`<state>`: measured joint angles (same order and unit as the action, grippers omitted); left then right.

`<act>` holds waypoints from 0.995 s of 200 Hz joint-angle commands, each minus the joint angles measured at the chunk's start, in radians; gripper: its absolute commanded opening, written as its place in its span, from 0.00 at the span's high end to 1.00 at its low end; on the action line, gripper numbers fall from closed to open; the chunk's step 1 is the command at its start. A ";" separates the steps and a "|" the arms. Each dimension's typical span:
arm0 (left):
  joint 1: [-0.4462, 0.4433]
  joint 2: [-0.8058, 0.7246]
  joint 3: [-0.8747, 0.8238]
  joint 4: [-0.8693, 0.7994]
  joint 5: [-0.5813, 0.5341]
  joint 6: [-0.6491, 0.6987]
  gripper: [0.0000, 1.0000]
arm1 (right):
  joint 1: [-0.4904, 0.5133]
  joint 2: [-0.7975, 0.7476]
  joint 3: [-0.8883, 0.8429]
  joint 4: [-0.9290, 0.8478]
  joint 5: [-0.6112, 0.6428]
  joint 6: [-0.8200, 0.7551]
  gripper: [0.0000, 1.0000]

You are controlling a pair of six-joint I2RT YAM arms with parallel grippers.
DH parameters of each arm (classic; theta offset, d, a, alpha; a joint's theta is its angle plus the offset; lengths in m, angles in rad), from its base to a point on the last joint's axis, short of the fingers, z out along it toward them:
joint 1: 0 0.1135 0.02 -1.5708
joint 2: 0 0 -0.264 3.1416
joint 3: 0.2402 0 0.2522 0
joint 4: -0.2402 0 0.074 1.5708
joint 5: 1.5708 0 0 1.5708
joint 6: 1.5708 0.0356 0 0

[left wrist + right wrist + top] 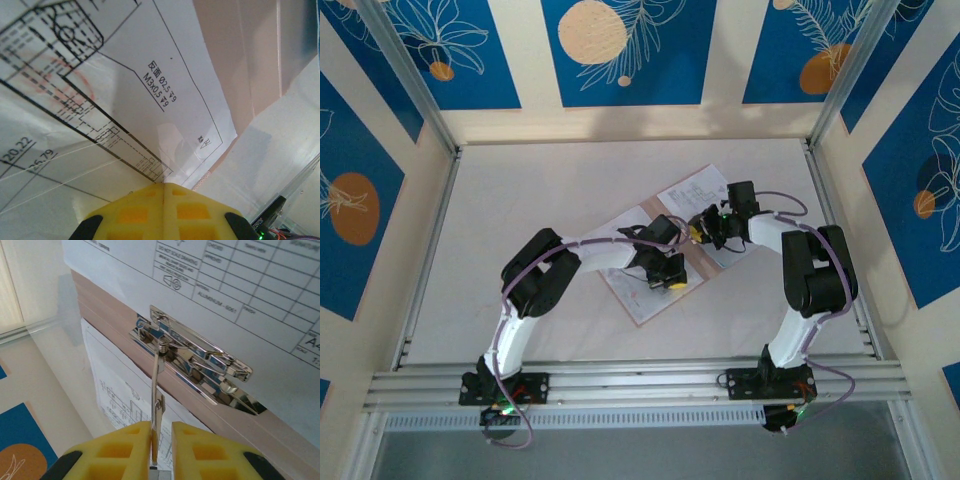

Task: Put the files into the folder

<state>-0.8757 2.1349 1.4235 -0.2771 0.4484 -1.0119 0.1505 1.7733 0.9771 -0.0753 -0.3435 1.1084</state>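
Note:
The tan folder [698, 266] lies open in the middle of the table, with printed white files [692, 190] on both halves. My left gripper [666, 276] is shut, and its yellow tips [164, 186] rest on a drawing sheet [100, 100] next to the folder's edge [225, 60]. My right gripper [705, 228] is at the folder's spine. In the right wrist view its jaws [161, 426] straddle the upright metal lever [156, 390] of the chrome clip [200, 360]. The lever touches the left finger, and a narrow gap remains on the right. Sheets lie above [240, 285] and below [120, 390] the tan spine [107, 315].
Raised aluminium rails [430, 240] frame the white table on the left, right and near sides. Both arm bases [505, 385] are bolted to the near rail. Blue patterned panels [620, 50] wall in the workspace.

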 commanded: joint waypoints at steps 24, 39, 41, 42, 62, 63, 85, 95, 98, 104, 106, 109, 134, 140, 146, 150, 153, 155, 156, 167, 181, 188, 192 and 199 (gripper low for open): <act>-0.006 0.045 -0.009 -0.089 -0.048 0.009 0.97 | 0.003 0.004 0.024 -0.021 -0.007 0.002 0.83; -0.006 0.045 -0.009 -0.089 -0.048 0.009 0.97 | 0.004 0.003 0.023 -0.020 -0.009 0.005 0.83; -0.006 0.046 -0.009 -0.089 -0.048 0.009 0.97 | 0.004 0.002 0.023 -0.019 -0.009 0.005 0.83; -0.006 0.045 -0.009 -0.089 -0.048 0.010 0.97 | 0.004 0.002 0.023 -0.019 -0.009 0.006 0.83; -0.006 0.045 -0.009 -0.090 -0.048 0.009 0.97 | 0.004 -0.001 0.022 -0.018 -0.011 0.008 0.85; -0.006 0.044 -0.008 -0.090 -0.048 0.009 0.97 | 0.004 -0.001 0.022 -0.018 -0.011 0.009 0.85; -0.007 0.046 -0.010 -0.091 -0.048 0.009 0.97 | 0.006 -0.004 0.019 -0.017 -0.015 0.013 0.87; -0.006 0.044 -0.009 -0.090 -0.048 0.010 0.97 | 0.005 -0.007 0.017 -0.017 -0.014 0.016 0.87; -0.006 0.045 -0.009 -0.091 -0.049 0.009 0.97 | 0.006 -0.008 0.016 -0.017 -0.014 0.016 0.87; -0.006 0.045 -0.009 -0.091 -0.048 0.009 0.97 | 0.007 -0.011 0.014 -0.018 -0.014 0.016 0.87; -0.006 0.045 -0.009 -0.092 -0.048 0.009 0.97 | 0.007 -0.011 0.014 -0.017 -0.012 0.017 0.87; -0.006 0.044 -0.009 -0.091 -0.048 0.010 0.97 | 0.007 -0.012 0.012 -0.018 -0.011 0.018 0.87; -0.006 0.045 -0.010 -0.092 -0.049 0.009 0.97 | 0.007 -0.014 0.007 -0.020 -0.005 0.018 0.90; -0.007 0.045 -0.009 -0.092 -0.050 0.009 0.97 | 0.008 -0.014 0.005 -0.022 -0.005 0.016 0.90; -0.005 0.044 -0.009 -0.092 -0.050 0.009 0.97 | 0.006 -0.015 0.005 -0.023 -0.003 0.014 0.91; -0.005 0.043 -0.009 -0.092 -0.051 0.010 0.97 | 0.007 -0.014 0.005 -0.025 0.000 0.013 0.91; -0.006 0.043 -0.009 -0.092 -0.050 0.009 0.97 | 0.005 -0.013 0.004 -0.027 0.001 0.013 0.91; -0.006 0.043 -0.009 -0.092 -0.051 0.010 0.97 | 0.005 -0.013 0.003 -0.027 0.002 0.011 0.91; -0.006 0.043 -0.010 -0.091 -0.050 0.009 0.97 | 0.006 -0.013 0.004 -0.028 0.003 0.011 0.92; -0.004 0.043 -0.011 -0.091 -0.051 0.007 0.97 | 0.006 -0.011 -0.001 -0.029 0.004 0.010 0.93; -0.005 0.039 -0.015 -0.092 -0.052 0.006 0.98 | 0.004 -0.008 -0.007 -0.029 0.009 0.009 0.95; -0.003 0.038 -0.018 -0.091 -0.051 0.003 0.98 | 0.003 -0.006 -0.011 -0.027 0.011 0.008 0.96; -0.003 0.036 -0.020 -0.090 -0.051 0.003 0.98 | 0.003 -0.006 -0.013 -0.025 0.011 0.008 0.96; -0.004 0.034 -0.022 -0.086 -0.050 0.001 0.98 | 0.001 -0.003 -0.015 -0.023 0.011 0.008 0.96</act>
<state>-0.8757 2.1349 1.4235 -0.2771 0.4480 -1.0122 0.1513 1.7729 0.9798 -0.0746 -0.3431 1.1194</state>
